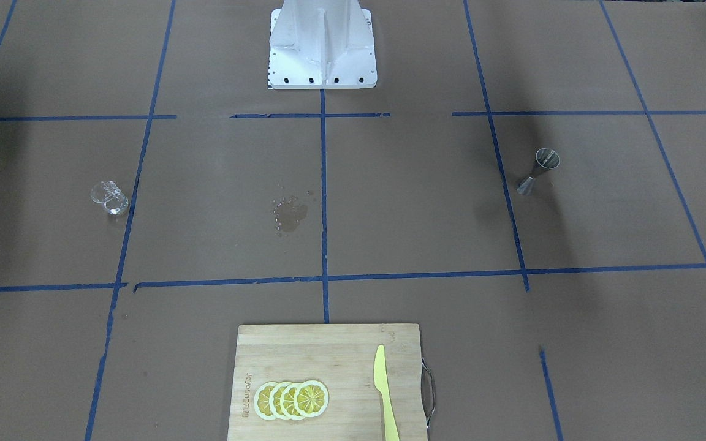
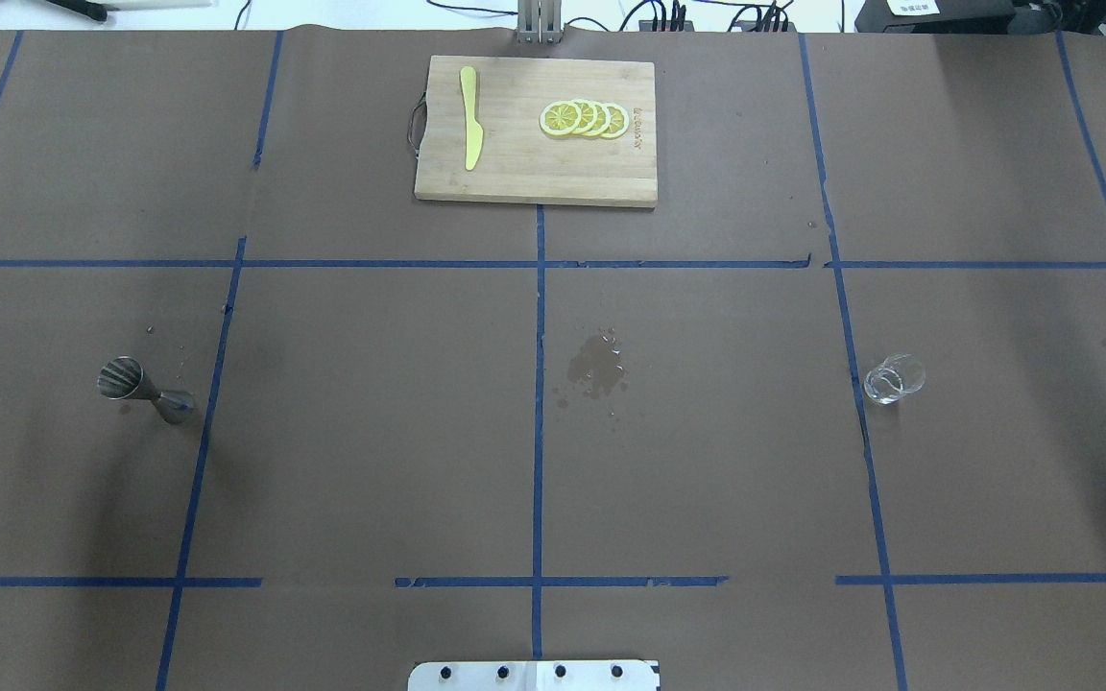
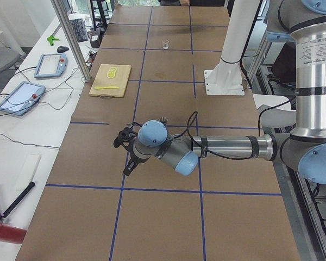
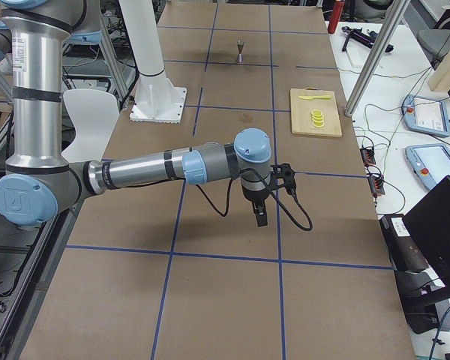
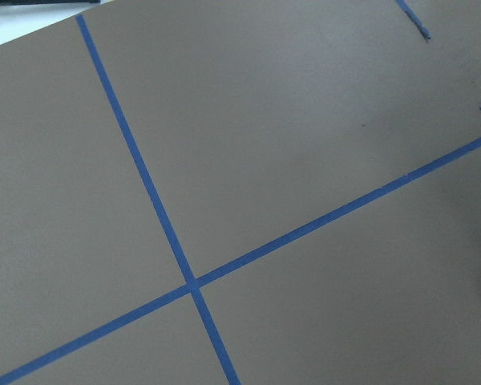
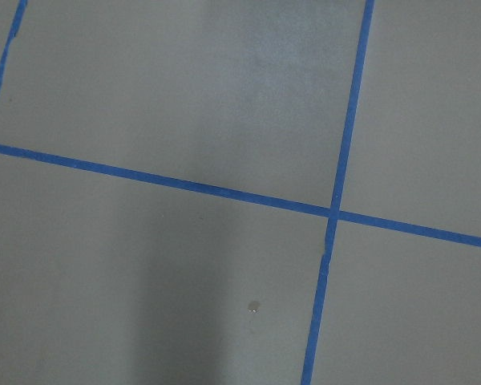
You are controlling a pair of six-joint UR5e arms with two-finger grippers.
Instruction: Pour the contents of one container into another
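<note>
A steel jigger [image 2: 135, 387] stands upright on the robot's left half of the table, also seen as the jigger [image 1: 539, 170]. A small clear glass [image 2: 893, 378] stands on the right half, the same glass [image 1: 110, 198]. Neither arm shows in the overhead or front-facing views. My left gripper [image 3: 129, 162] hangs above the table near the jigger's side, and my right gripper [image 4: 259, 214] hangs over bare paper. Each shows only in a side view, and each is open. Both wrist views show mostly brown paper and blue tape.
A wet patch [image 2: 596, 369] marks the table's middle. A wooden cutting board [image 2: 515, 178] at the far edge carries lemon slices [image 2: 584, 119] and a yellow knife [image 2: 470, 130]. The robot's white base [image 1: 322, 46] stands at the near edge.
</note>
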